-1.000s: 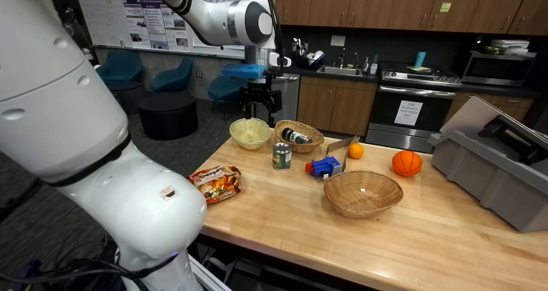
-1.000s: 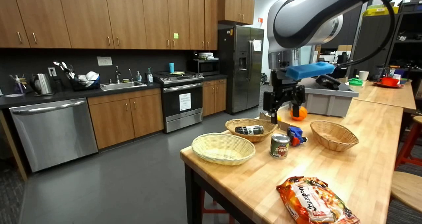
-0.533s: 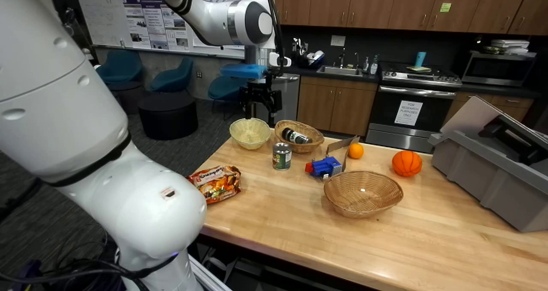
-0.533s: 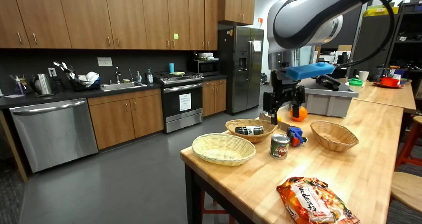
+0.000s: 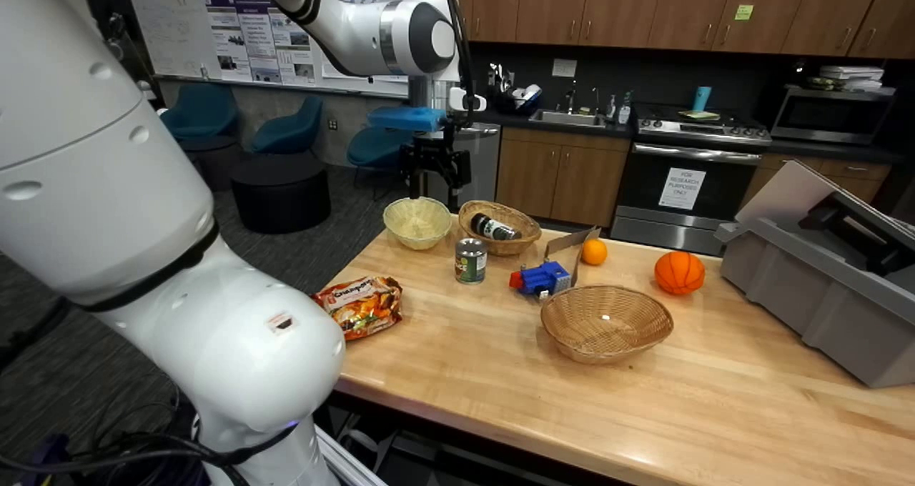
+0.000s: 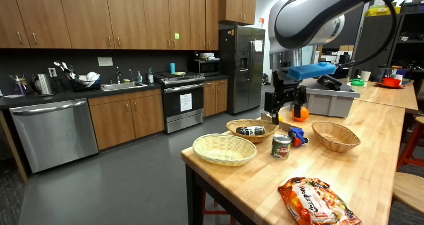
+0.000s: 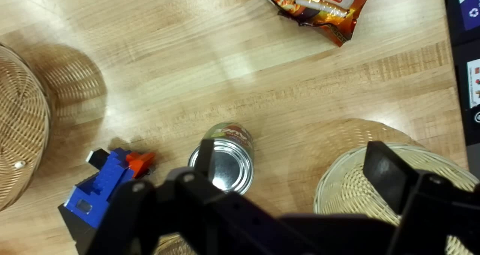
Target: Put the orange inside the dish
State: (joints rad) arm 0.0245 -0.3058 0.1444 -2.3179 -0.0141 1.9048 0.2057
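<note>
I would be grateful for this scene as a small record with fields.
Robot: black two-finger gripper, open, holding nothing
To move: small round orange fruit on light wooden table, near brown cardboard
Destination: wide tan-brown woven bowl, fruit not inside
Also there: pale yellow woven bowl, cylindrical metal can, blue blocky object with red tip, larger orange ball

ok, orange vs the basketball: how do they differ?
Size: the orange is clearly smaller than the basketball.
Look: the orange is plain and yellower; the basketball is redder, with dark seam lines.
Place: the orange sits by the cardboard flap, while the basketball sits nearer the grey bin.
Shared: both are round and rest on the tabletop.
</note>
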